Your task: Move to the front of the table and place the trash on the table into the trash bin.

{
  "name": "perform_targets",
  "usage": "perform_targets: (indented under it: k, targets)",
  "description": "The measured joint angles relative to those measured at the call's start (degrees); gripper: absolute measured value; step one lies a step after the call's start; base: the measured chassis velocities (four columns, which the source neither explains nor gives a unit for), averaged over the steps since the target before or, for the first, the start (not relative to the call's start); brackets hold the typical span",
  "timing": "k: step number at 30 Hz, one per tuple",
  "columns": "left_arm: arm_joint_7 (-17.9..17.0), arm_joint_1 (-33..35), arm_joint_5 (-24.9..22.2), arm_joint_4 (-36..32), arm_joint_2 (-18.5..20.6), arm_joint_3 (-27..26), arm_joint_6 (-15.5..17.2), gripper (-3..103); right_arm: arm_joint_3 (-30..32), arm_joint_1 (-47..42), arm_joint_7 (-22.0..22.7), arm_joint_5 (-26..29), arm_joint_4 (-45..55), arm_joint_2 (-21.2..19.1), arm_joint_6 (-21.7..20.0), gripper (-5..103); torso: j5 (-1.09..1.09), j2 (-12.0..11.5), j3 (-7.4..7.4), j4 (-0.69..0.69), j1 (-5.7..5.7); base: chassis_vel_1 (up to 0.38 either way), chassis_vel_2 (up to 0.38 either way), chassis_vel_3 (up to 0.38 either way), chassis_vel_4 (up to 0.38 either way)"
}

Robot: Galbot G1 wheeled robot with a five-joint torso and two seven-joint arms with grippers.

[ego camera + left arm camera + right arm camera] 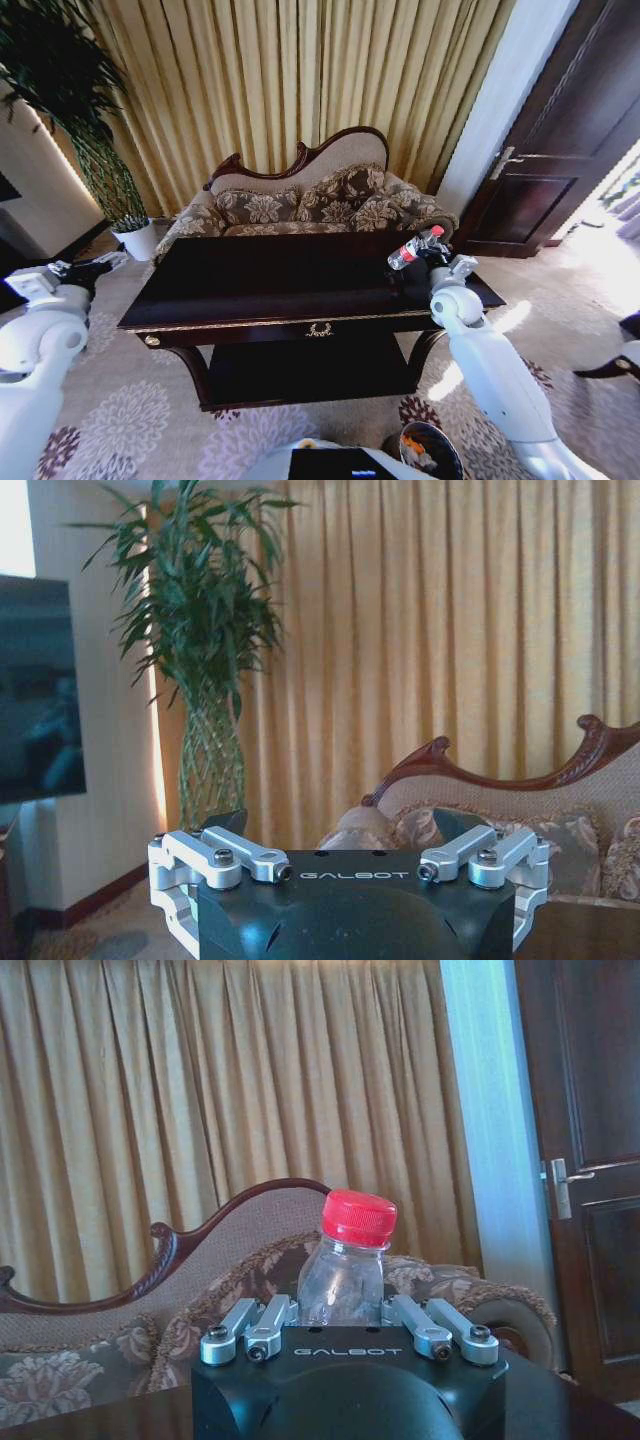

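The dark glossy table (270,280) stands straight ahead of me. Over its right end my right gripper (432,262) is shut on the trash, a clear plastic bottle (408,251) with a red label and cap, held tilted above the tabletop. In the right wrist view the bottle (345,1260) stands between the fingers (243,1322) of the right gripper (342,1305), red cap up. The trash bin (445,440) sits on the carpet at my lower right, with orange scraps inside. My left gripper (75,270) hangs off the table's left end, open (340,832) and holding nothing.
A cushioned sofa (300,205) with a dark frame stands right behind the table, before gold curtains. A tall plant in a white pot (138,240) is at the back left. A dark door (570,140) is at the right. Patterned carpet lies around the table.
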Motion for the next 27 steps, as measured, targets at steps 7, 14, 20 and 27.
perform_targets:
  k: [7,14,20,27]
  targets:
    - [0.79,0.24,1.85,-1.64,-0.23,1.65,-0.48,100,3.12,-0.3,-0.9,2.26,2.54,-2.15,-0.3,32,-0.01,-0.02,0.01,-0.02,0.01,0.0,0.0,0.0,0.0]
    - [0.8,-0.22,2.11,-1.9,0.11,2.46,-0.24,100,4.22,0.38,-2.02,3.94,4.98,-3.73,-0.71,32,0.0,-0.01,0.0,0.03,0.01,0.0,0.0,0.0,0.0]
    - [1.04,-0.03,2.11,-1.45,0.8,2.29,-0.12,100,4.0,-0.13,-2.96,4.32,4.97,-4.85,-0.79,32,0.0,-0.01,0.01,0.01,0.01,0.0,0.0,0.0,0.0]
    - [1.37,0.17,2.23,-0.89,1.16,2.26,-0.13,100,3.92,-0.79,-3.53,4.58,4.4,-5.95,-0.75,32,-0.01,-0.02,0.01,0.01,0.02,0.027,-0.018,-0.035,0.032]
